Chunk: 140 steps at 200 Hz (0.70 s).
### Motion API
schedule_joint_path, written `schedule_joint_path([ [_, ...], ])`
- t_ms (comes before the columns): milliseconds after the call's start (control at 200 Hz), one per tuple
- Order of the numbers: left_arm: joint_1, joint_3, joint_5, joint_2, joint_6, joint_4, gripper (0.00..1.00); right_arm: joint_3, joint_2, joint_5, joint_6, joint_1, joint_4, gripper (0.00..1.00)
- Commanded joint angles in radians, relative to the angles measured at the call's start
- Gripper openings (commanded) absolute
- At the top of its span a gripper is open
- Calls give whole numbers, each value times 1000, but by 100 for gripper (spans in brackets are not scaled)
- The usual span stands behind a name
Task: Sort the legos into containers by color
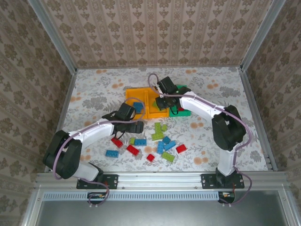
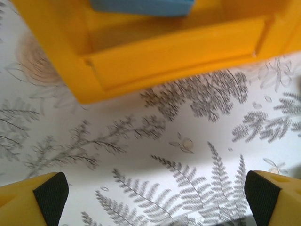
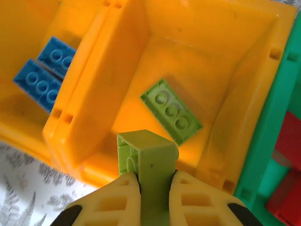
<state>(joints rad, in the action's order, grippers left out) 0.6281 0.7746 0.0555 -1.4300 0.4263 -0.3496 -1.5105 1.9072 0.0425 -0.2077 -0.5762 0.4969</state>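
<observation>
Right tool (image 3: 155, 186) was clamped on a lime brick (image 3: 149, 155), hanging directly over the middle orange bin (image 3: 197, 52), with the brick above the rim and not yet released. One other lime piece (image 3: 171, 111) lay flat on that bin's floor.

The left orange bin (image 3: 19, 28) held two blue bricks (image 3: 42, 77) side by side. The green bin (image 3: 273, 117) had red bricks (image 3: 287, 150) in it, probably two, but the frame edge cut them off.

Left tool (image 2: 153, 202) had its fingers spread wide and held nothing. It sat low over the bench (image 1: 94, 94), just short of the left orange bin's near wall.

Progress: early. The colour mapping was set as blue left, lime middle, red in green. Only a handful were binned. Most of the loose bricks (image 1: 160, 143), a red, blue and lime mix, were scattered on the bench between the two arms, near the bins. Bulk of the sort left to do.
</observation>
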Motion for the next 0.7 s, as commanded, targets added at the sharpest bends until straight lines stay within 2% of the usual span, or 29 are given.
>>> schedule_joint_path([
  [0, 29, -21, -26, 19, -31, 32, 100, -86, 58, 59, -55, 10, 64, 8],
  [160, 78, -28, -75, 19, -115, 91, 100, -158, 128, 89, -62, 12, 101, 11],
  [365, 179, -22, -94, -3, -298, 151, 100, -171, 142, 101, -69, 14, 112, 26],
  [430, 194, -23, -106, -15, -347, 167, 100, -167, 133, 100, -68, 14, 111, 35],
  [500, 201, -20, -134, -38, -401, 179, 100, -161, 119, 100, -69, 13, 109, 51],
  [695, 209, -2, -212, -92, -494, 198, 97, -128, 52, 102, -81, 16, 95, 71],
])
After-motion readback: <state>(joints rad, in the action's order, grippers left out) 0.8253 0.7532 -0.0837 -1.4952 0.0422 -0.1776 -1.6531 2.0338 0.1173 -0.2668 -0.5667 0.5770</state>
